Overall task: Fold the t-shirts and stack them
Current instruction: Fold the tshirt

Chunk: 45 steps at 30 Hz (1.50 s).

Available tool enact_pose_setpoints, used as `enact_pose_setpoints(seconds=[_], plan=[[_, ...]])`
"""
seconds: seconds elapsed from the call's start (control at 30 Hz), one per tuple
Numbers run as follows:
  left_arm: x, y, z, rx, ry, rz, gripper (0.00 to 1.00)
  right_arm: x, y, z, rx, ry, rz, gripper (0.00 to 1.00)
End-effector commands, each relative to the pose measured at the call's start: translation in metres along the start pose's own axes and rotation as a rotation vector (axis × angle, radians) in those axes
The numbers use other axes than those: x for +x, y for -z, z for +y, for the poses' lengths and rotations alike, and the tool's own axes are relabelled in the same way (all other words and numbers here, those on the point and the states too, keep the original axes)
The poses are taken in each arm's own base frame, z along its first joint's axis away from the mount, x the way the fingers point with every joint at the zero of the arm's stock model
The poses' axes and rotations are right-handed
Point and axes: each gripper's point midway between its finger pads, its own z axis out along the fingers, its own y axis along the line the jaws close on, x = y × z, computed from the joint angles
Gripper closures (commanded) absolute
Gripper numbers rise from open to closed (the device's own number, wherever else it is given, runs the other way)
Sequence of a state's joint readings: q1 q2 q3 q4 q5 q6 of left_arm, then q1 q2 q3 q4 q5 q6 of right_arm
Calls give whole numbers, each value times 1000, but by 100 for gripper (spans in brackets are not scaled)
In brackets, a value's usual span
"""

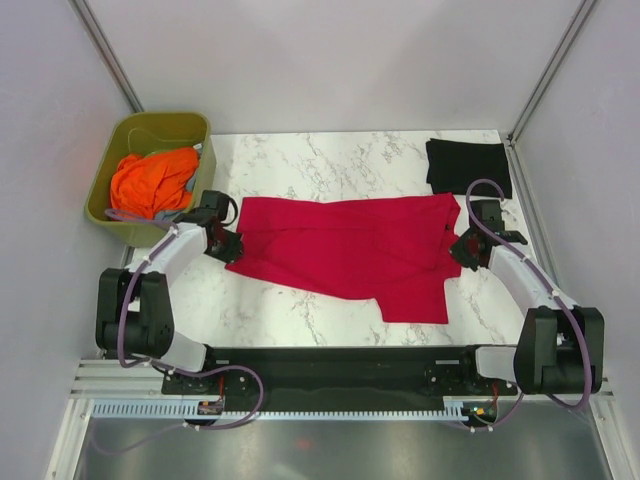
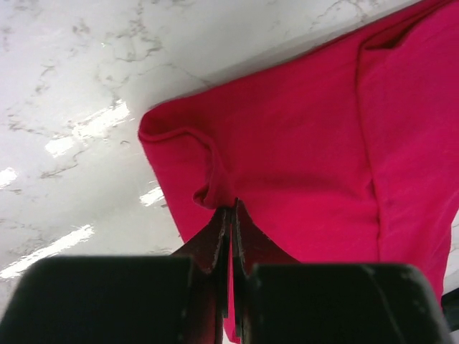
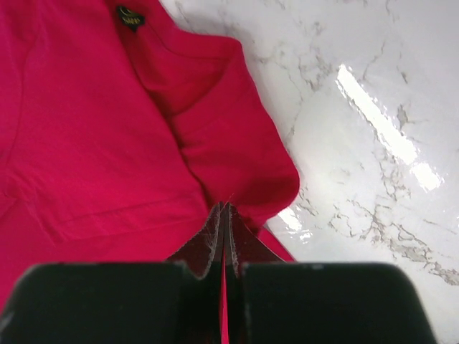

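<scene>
L jaws pinch left edge of red tee [image 1: 340,245], R jaws its right edge; black tee [image 1: 468,165] at far-right desk [image 1: 330,165] corner.

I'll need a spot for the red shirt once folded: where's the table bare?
Bare table along the far edge, between the tub and the black shirt, beyond the red shirt. Another patch near-left, between the red shirt and the arm bases. Crowded: the middle, where the left gripper and right gripper both pinch the red shirt's ends.

Red t-shirt [image 3: 100,143] neck label [image 3: 130,17] (small, dark) too tiny to read
</scene>
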State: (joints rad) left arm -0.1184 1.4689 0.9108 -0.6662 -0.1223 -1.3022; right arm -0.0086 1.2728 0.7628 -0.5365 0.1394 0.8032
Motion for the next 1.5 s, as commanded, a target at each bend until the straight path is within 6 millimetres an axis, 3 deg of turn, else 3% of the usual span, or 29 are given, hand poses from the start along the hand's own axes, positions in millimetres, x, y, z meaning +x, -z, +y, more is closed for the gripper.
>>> enact_pose_setpoints(seconds=[0.0,0.17,0.3,0.47,0.53,0.73,0.83,1.03,1.2,1.47], plan=[[-15,5,-29,51,41,-59,98,-29,5,16,-17,28,-85,100],[-17,8,-32,50,62,-75,98,-38,4,23,-18,26,-96,100],[-20,13,-12,14,136,-115,98,-36,5,24,-28,31,-88,100],[-18,18,-8,17,114,-110,98,-29,13,19,-39,48,-73,100],[-15,17,-6,15,109,-104,98,-22,13,14,-35,53,-58,87],[-6,17,-3,14,96,-89,98,-1,7,2,-36,89,-2,66],[-4,19,-5,22,84,-90,98,12,2,2,-79,101,23,61],[2,23,-11,39,60,-91,98,31,-6,7,-175,112,54,57],[4,25,-14,50,48,-102,98,41,-9,-5,-159,122,60,58],[4,28,-16,56,34,-114,98,30,7,-8,-142,140,17,52]])
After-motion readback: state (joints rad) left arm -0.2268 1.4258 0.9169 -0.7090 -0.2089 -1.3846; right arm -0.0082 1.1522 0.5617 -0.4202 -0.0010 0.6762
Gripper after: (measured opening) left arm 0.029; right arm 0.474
